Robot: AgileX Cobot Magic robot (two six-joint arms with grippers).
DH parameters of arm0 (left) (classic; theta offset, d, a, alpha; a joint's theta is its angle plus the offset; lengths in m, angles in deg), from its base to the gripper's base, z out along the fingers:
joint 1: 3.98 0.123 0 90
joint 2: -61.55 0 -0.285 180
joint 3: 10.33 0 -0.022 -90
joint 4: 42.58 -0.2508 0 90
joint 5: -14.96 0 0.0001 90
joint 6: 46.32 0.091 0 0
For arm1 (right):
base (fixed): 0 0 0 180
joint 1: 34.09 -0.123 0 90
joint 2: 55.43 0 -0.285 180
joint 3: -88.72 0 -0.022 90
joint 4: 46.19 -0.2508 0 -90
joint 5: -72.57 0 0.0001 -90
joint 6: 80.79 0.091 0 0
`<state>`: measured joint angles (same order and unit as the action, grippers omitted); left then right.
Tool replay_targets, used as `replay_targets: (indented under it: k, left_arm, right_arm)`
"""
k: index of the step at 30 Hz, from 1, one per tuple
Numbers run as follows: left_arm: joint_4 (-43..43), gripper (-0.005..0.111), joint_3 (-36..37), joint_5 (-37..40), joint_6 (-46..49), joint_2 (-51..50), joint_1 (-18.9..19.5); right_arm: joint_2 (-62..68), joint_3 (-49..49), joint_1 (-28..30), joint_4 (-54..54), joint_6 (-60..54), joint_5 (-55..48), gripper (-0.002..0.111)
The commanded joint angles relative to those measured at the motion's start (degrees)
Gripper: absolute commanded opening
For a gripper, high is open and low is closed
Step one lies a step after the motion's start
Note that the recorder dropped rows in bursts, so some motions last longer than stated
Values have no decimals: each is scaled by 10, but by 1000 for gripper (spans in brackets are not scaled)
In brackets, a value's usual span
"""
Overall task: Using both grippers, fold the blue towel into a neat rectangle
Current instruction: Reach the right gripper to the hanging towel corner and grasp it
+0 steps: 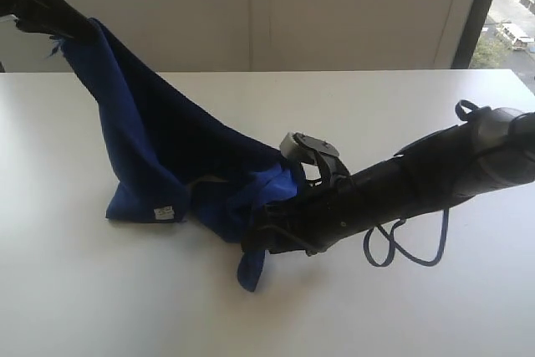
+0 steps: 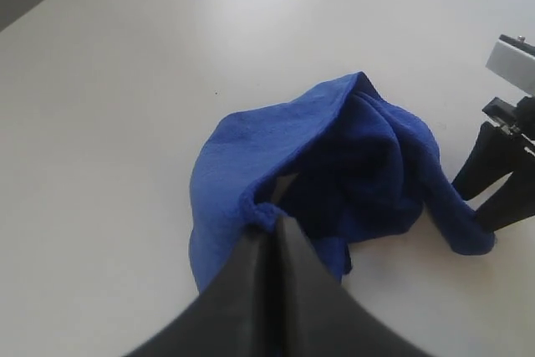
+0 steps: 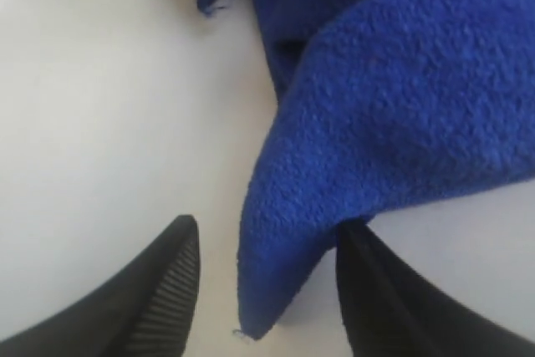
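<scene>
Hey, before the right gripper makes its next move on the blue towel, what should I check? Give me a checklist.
1. Left gripper shut on a corner of the blue towel, corner held raised: ok.
2. Right gripper jaws open: ok.
3. A towel corner lying between its fingers: ok.
4. Towel spread flat on the table: not ok, it is bunched and draped.
5. Right fingertips touching the table: cannot tell.

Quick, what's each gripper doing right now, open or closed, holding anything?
Left gripper: closed, pinching an edge of the blue towel and holding it raised.
Right gripper: open, with a towel corner between its jaws, not gripped.
</scene>
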<state>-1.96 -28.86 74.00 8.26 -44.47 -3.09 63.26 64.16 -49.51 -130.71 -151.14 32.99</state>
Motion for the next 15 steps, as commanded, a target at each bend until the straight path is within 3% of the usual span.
replay_targets:
  k: [1,9,15]
  left_arm:
    - [12,0,-3,7,-1,8,2]
    - [12,0,-3,10,-1,8,2]
    - [12,0,-3,10,-1,8,2]
  right_arm:
    - [6,6,-1,30,31,-13,49]
    - [6,6,-1,154,107,-46,49]
    - [6,6,-1,64,66,-14,49]
